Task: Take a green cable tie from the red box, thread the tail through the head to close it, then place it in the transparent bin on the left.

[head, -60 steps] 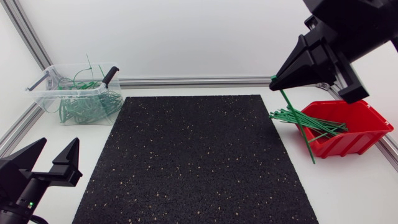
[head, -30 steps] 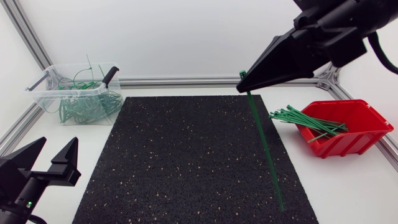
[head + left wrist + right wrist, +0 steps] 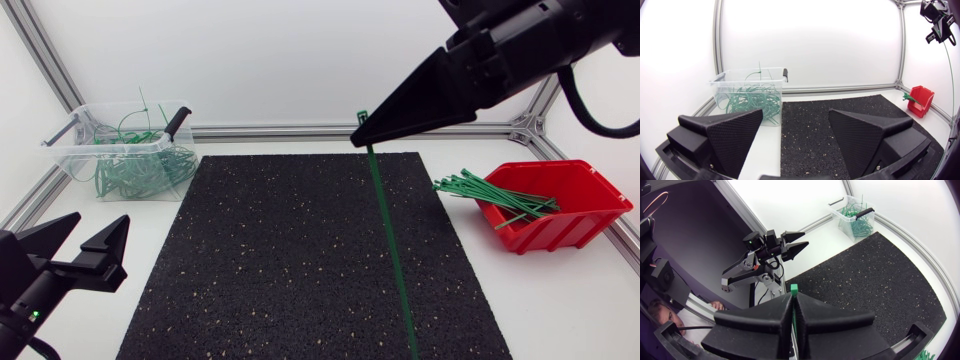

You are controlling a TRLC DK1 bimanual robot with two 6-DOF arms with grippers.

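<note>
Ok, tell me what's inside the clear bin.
The bin holds a tangle of green ties; a black handle pokes over its rim. Whatever lies beneath the tangle is hidden.

A robotics lab bench: a white table point(image 3: 560, 300), white panels point(image 3: 250, 60) in aluminium rails point(image 3: 300, 131), a speckled black mat point(image 3: 290, 250) beneath the right pincer point(image 3: 360, 133).

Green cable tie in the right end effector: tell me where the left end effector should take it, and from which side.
Take the free lower tail, coming from the left across the mat. The cable tie hangs straight with its head end pinched in the right end effector, so only the tail is free; the open left end effector can probably close across the strap.
</note>
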